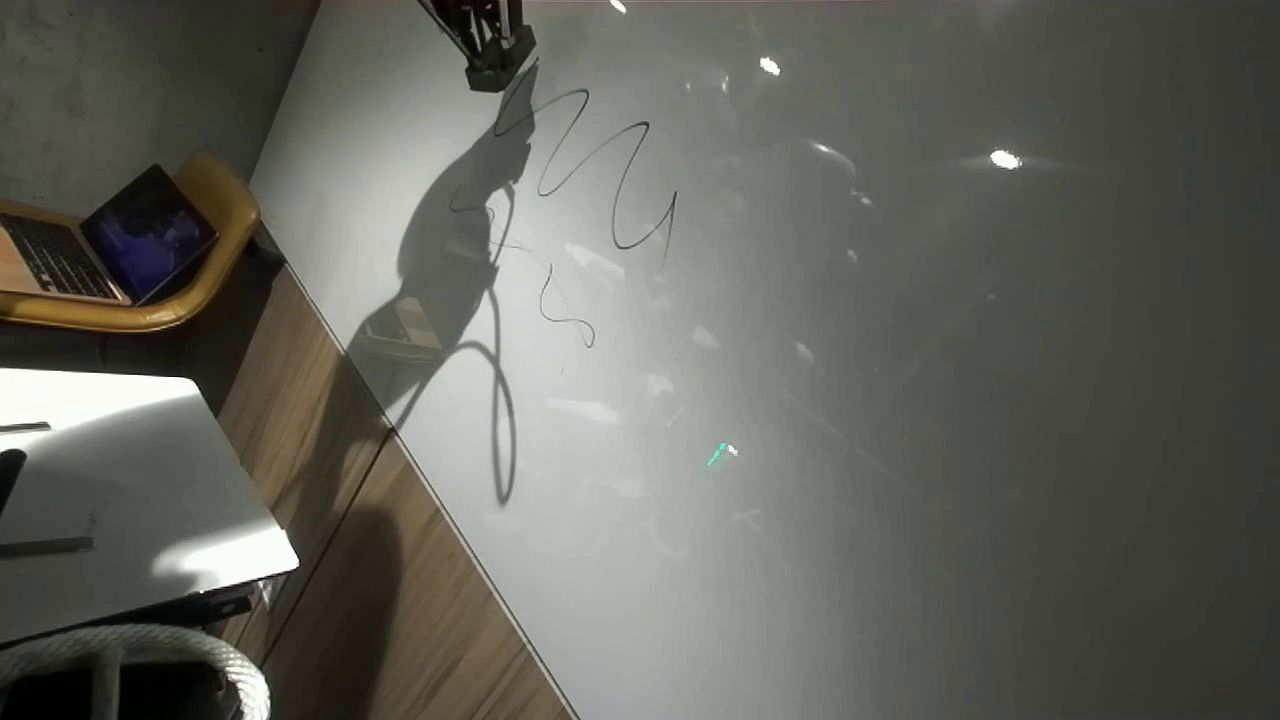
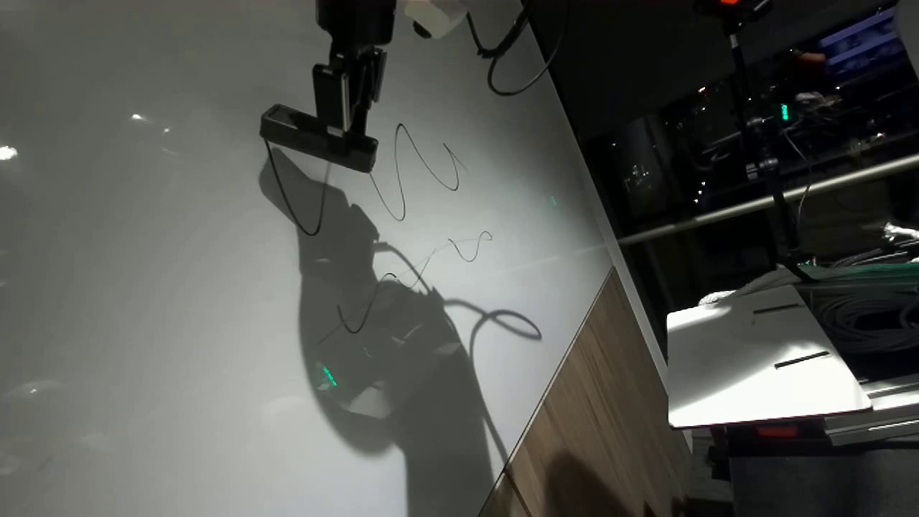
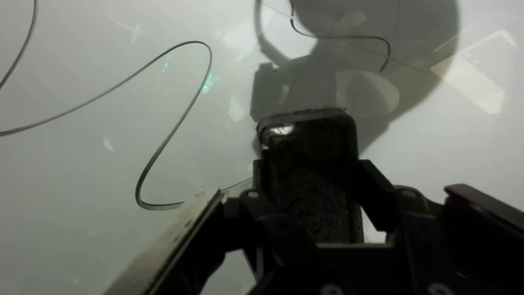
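Note:
My gripper (image 3: pixel 310 168) is shut on a dark, long block (image 3: pixel 309 135), perhaps an eraser, gripped across its width. In an exterior view the gripper (image 2: pixel 350 93) stands over the glossy white surface (image 2: pixel 179 287) with the block (image 2: pixel 301 136) at its fingertips. The block (image 1: pixel 502 65) also shows at the top of an exterior view. I cannot tell whether it touches the surface. A long wavy black line (image 1: pixel 647 124) runs on the surface beside and partly behind the block. A shorter, thinner wavy line (image 1: pixel 545 290) lies apart from it; it also shows in the wrist view (image 3: pixel 348 37).
The arm's shadow (image 1: pixel 450 240) covers part of the surface. Wood panels (image 1: pixel 340 550) border its edge. Beyond are a white board (image 1: pixel 130 470), a laptop (image 1: pixel 150 235) on a yellow chair (image 1: pixel 235 205) and a white rope loop (image 1: pixel 245 665). A black cable (image 2: pixel 502 50) hangs near the arm.

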`<state>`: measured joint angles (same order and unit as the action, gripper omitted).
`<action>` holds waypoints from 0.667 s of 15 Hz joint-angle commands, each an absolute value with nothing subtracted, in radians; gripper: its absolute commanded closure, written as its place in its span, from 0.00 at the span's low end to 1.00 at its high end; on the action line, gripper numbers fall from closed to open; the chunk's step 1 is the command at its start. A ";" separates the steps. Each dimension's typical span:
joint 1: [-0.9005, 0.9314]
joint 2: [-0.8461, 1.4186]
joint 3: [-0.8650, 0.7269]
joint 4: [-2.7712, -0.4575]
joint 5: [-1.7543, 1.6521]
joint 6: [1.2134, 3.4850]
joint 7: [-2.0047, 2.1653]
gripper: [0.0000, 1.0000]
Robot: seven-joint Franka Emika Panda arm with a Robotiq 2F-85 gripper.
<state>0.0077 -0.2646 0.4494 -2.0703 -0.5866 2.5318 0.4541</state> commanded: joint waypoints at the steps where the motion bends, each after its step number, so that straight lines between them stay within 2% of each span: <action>1: 0.042 -0.206 0.423 -2.026 -0.564 2.570 0.514 0.70; 10: 0.036 -0.146 0.472 -1.945 -0.737 2.566 0.690 0.70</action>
<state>0.0533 -0.1592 0.4504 -1.9919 -0.6563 2.5885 0.6324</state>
